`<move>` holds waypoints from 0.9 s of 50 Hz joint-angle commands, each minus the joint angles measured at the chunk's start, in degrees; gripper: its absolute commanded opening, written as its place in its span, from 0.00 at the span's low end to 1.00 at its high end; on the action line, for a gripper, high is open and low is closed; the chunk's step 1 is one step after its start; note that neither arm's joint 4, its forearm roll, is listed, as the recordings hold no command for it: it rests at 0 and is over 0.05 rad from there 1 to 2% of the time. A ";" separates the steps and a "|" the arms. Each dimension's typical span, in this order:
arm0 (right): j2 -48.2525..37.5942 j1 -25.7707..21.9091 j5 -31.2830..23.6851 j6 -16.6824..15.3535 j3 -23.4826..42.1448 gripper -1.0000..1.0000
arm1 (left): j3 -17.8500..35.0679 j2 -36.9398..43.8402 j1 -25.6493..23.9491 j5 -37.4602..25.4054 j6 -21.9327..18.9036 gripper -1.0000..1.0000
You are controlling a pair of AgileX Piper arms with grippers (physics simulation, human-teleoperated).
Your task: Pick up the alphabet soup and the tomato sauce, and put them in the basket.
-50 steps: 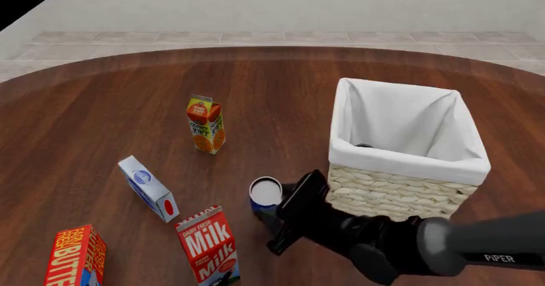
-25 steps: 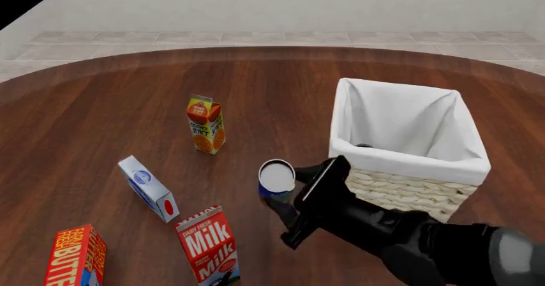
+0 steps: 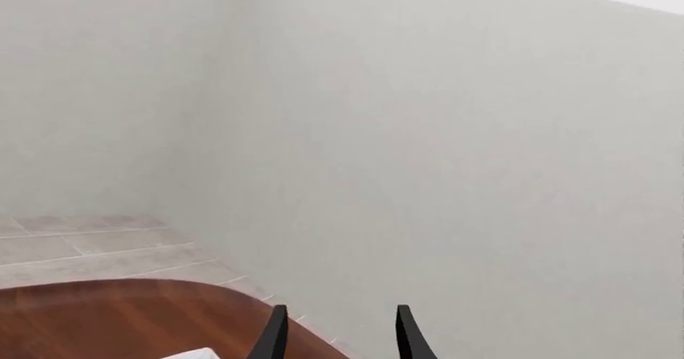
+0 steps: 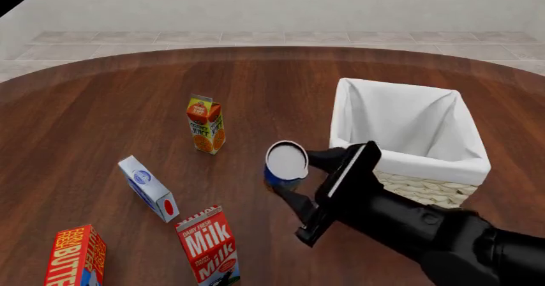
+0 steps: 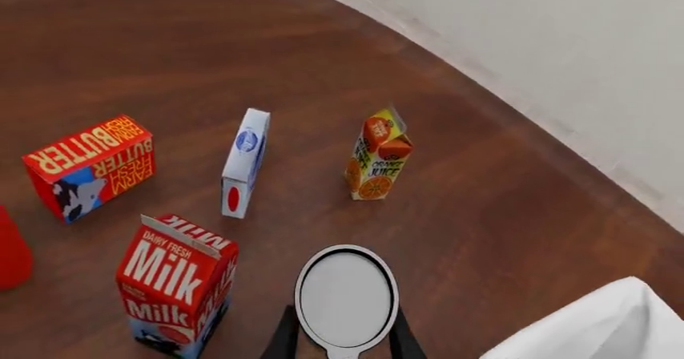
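Right gripper (image 4: pixel 294 179) has its fingers pinching the alphabet soup (image 4: pixel 285 165), one finger on each side of the can, pale top facing up. The can is lifted off the worktop (image 4: pixel 102 113), just left of the basket (image 4: pixel 405 147) near its front-left corner. Tomato sauce: not identifiable in any view. Left gripper (image 3: pixel 336 335) points at the wall; fingers are spread, nothing between them. On the worktop to the left: orange juice carton (image 4: pixel 205 124), blue-and-white carton (image 4: pixel 149 188), milk carton (image 4: pixel 209 246), butter box (image 4: pixel 75 257), all apart from the can.
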State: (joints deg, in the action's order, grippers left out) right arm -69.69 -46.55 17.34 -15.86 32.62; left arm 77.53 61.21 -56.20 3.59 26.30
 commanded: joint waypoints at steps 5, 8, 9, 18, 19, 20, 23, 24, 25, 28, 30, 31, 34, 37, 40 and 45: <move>8.65 -0.08 -3.51 -0.28 1.36 0.00 | 0.05 -0.60 -0.16 0.10 0.06 1.00; 9.77 -0.34 -4.05 -0.66 1.62 0.00 | -0.05 -0.61 -0.01 0.25 0.17 1.00; 10.27 -0.33 -4.23 -0.74 1.68 0.00 | -0.06 -0.61 0.02 0.29 0.24 1.00; 13.74 0.09 -6.33 -1.42 2.67 0.00 | -0.16 -0.89 0.34 0.60 0.46 1.00; 14.32 0.19 -6.88 -1.39 2.92 0.00 | -0.18 -0.89 0.35 0.61 0.46 1.00; 15.28 0.39 -7.48 -1.70 3.07 0.00 | -0.19 -0.93 0.39 0.65 0.55 1.00; 16.94 0.82 -8.53 -2.00 3.51 0.00 | -0.17 -0.97 0.50 0.74 0.58 1.00; 17.38 0.78 -9.04 -1.90 3.82 0.00 | -0.12 -0.96 0.52 0.72 0.54 1.00; 18.02 1.08 -9.45 -2.34 3.96 0.00 | -0.10 -1.01 0.55 0.78 0.60 1.00; 19.43 1.30 -10.57 -2.61 4.39 0.00 | -0.11 -1.33 0.46 0.89 0.49 1.00; 19.92 1.38 -11.01 -2.65 4.65 0.00 | -0.12 -1.40 0.42 0.90 0.48 1.00; 19.92 1.38 -11.01 -2.65 4.65 0.00 | -0.12 -1.40 0.42 0.90 0.48 1.00; 20.30 1.81 -11.14 -2.90 4.91 0.00 | -0.19 -1.43 0.48 1.00 0.55 1.00; 20.80 2.40 -11.46 -2.97 5.44 0.00 | -0.21 -1.53 0.57 1.08 0.61 1.00; 20.90 2.91 -11.48 -2.98 5.93 0.00 | -0.22 -1.53 0.66 1.16 0.64 1.00; 22.06 4.52 -12.39 -3.26 6.64 0.00 | -0.19 -1.62 0.63 1.08 0.60 1.00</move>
State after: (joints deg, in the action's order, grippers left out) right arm -50.14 -44.06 6.30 -19.53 37.43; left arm 77.35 59.79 -55.65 4.58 26.86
